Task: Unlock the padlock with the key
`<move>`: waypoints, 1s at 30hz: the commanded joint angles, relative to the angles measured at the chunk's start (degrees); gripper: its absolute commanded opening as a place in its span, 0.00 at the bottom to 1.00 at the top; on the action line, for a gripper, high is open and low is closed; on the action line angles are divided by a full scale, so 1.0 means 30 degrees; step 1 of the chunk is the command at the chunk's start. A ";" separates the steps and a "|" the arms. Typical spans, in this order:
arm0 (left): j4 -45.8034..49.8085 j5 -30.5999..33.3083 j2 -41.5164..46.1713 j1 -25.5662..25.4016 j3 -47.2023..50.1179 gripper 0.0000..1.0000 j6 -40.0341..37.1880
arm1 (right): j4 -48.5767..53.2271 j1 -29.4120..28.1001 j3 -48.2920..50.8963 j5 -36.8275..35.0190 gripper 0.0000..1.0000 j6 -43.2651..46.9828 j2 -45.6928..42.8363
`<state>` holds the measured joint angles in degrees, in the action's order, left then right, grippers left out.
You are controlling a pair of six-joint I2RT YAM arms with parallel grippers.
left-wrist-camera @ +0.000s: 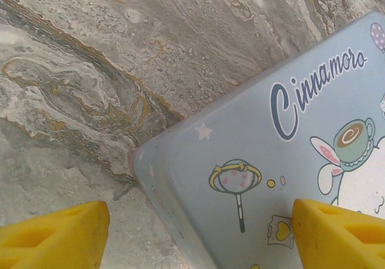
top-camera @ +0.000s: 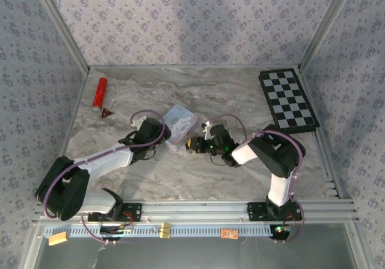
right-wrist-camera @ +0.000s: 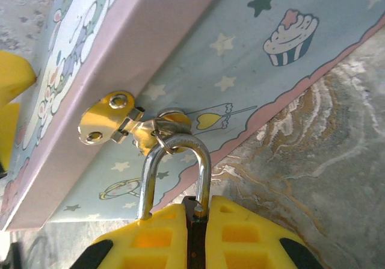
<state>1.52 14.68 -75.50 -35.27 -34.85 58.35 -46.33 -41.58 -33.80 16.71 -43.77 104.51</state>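
The padlock (right-wrist-camera: pixel 204 166) hangs by its silvery shackle from the brass hasp (right-wrist-camera: pixel 111 118) on the light-blue cartoon tin (right-wrist-camera: pixel 180 58). Its dark body sits between the yellow fingers (right-wrist-camera: pixel 252 233) of my right gripper (right-wrist-camera: pixel 195 212), which is shut on it. From above, the padlock (top-camera: pixel 194 144) lies just right of the tin (top-camera: pixel 180 121), at the tip of the right gripper (top-camera: pixel 201 144). My left gripper (left-wrist-camera: pixel 198 221) stands open astride the tin's (left-wrist-camera: pixel 271 160) near corner, at its left end (top-camera: pixel 161 132). The key is hidden from me.
A folded chessboard (top-camera: pixel 287 98) lies at the back right. A red tube (top-camera: pixel 100 92) and a small dark scrap (top-camera: pixel 107 113) lie at the back left. Aluminium posts and patterned walls close in the marble table (top-camera: pixel 198 179).
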 commanded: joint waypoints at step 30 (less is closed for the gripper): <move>-0.0087 0.0313 -0.1694 -0.1428 -0.0776 0.79 0.0269 | 0.6256 0.0920 -0.2901 -0.5327 0.00 -0.3223 -0.2260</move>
<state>-1.39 14.98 -79.31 -39.18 -36.60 59.44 -27.35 -39.99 -42.28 -0.16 -52.18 97.60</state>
